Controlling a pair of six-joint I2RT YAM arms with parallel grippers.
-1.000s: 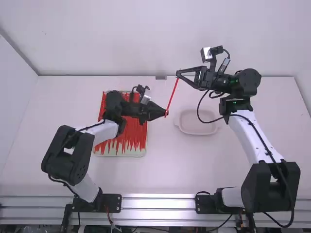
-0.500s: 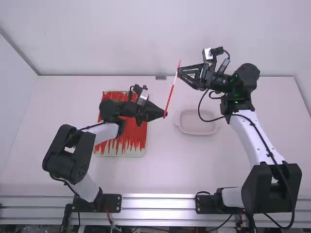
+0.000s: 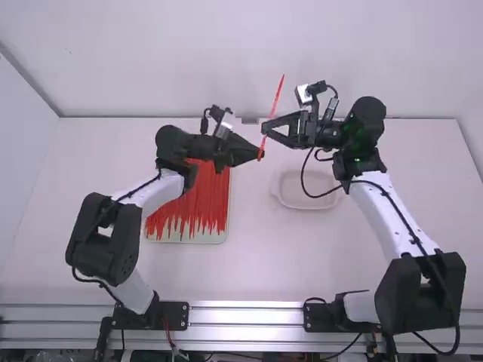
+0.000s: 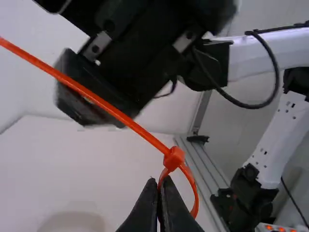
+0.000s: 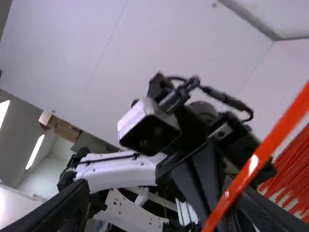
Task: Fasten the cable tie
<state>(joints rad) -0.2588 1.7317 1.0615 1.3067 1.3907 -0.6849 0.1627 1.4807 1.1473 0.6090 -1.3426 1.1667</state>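
A red cable tie [image 3: 272, 110] hangs in the air over the middle of the table, held by my left gripper. My left gripper [image 3: 255, 157] is shut on its lower end. In the left wrist view its fingertips [image 4: 158, 193] pinch the small loop just under the tie's head [image 4: 174, 157]. The strap runs from the head past the black right gripper [image 4: 120, 63]. My right gripper [image 3: 265, 131] is part open around the strap just above the head, and the tail sticks up past it toward the back wall. The strap [image 5: 263, 152] crosses the right wrist view, with the left arm's camera [image 5: 149, 126] behind it.
A tray [image 3: 189, 240] with several loose red cable ties lies left of the middle, under the left arm. A shallow white dish [image 3: 281, 197] sits right of the middle, below the right arm.
The left gripper has risen with the tie and moved toward the back. The right gripper has swung left and closer to the left one, and more of the tail now stands above it.
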